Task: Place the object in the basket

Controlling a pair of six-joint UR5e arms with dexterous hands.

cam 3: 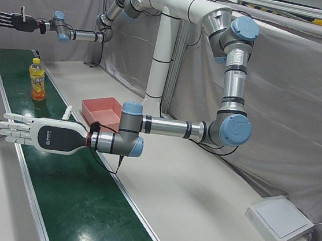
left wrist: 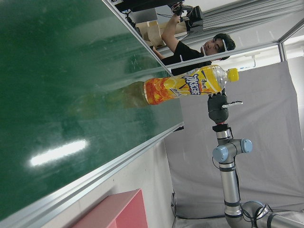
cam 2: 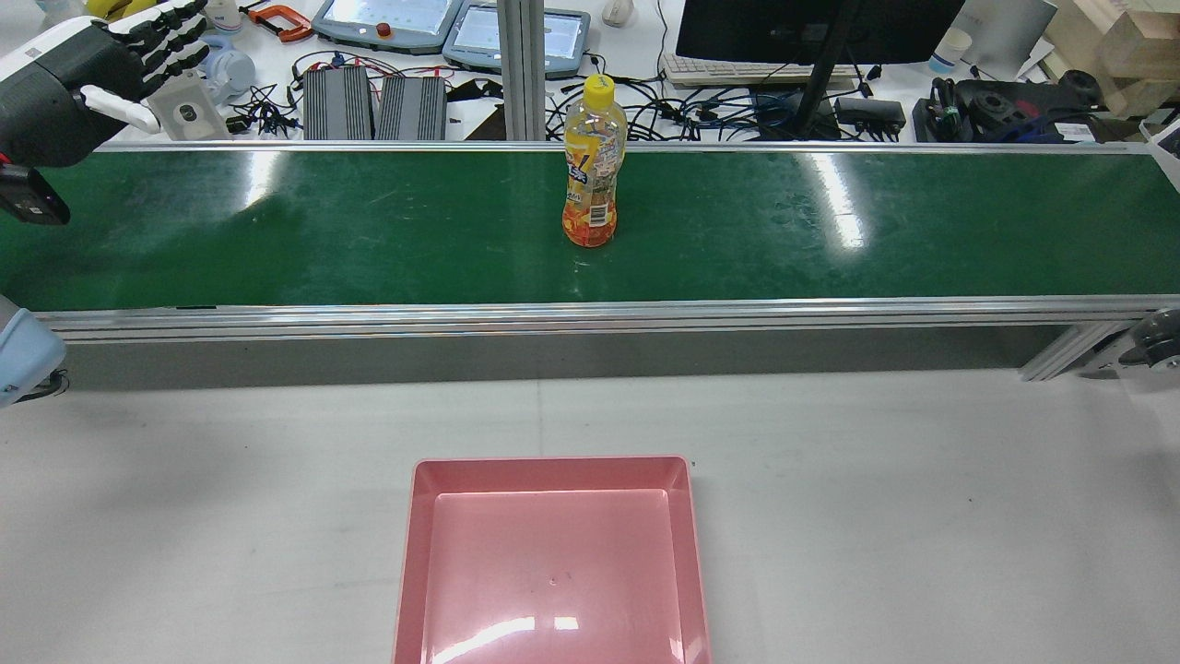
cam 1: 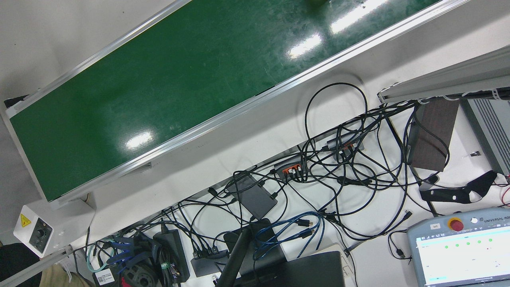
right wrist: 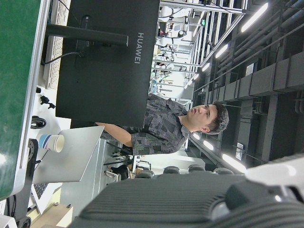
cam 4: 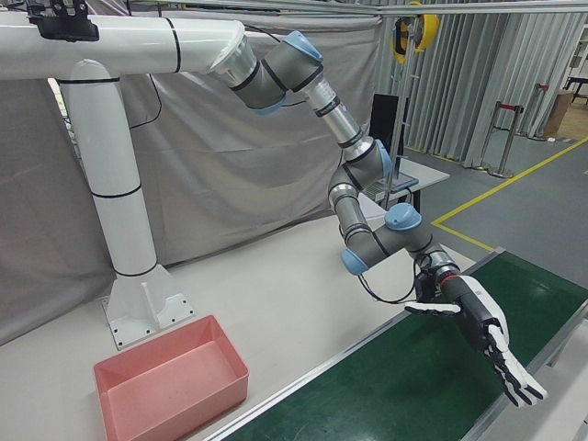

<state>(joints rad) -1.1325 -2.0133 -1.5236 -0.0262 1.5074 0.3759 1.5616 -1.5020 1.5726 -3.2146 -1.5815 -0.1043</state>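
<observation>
An orange drink bottle [cam 2: 591,166] with a yellow cap stands upright mid-way along the green conveyor belt [cam 2: 369,231]. The pink basket [cam 2: 553,464] sits empty on the white table, nearer the robot than the belt. My left hand [cam 2: 101,78] hovers open over the belt's left end, fingers stretched out, far from the bottle [cam 3: 36,80]. Over the opposite end of the belt hangs my right hand [cam 4: 478,335], also open and holding nothing. In the left hand view the bottle [left wrist: 185,85] stands between me and the right hand [left wrist: 217,107].
Behind the belt lie teach pendants [cam 2: 387,20], a monitor [cam 2: 811,23] and tangled cables [cam 1: 318,171]. An aluminium post [cam 2: 518,69] rises just behind the bottle. A person [right wrist: 180,126] stands beyond the monitor.
</observation>
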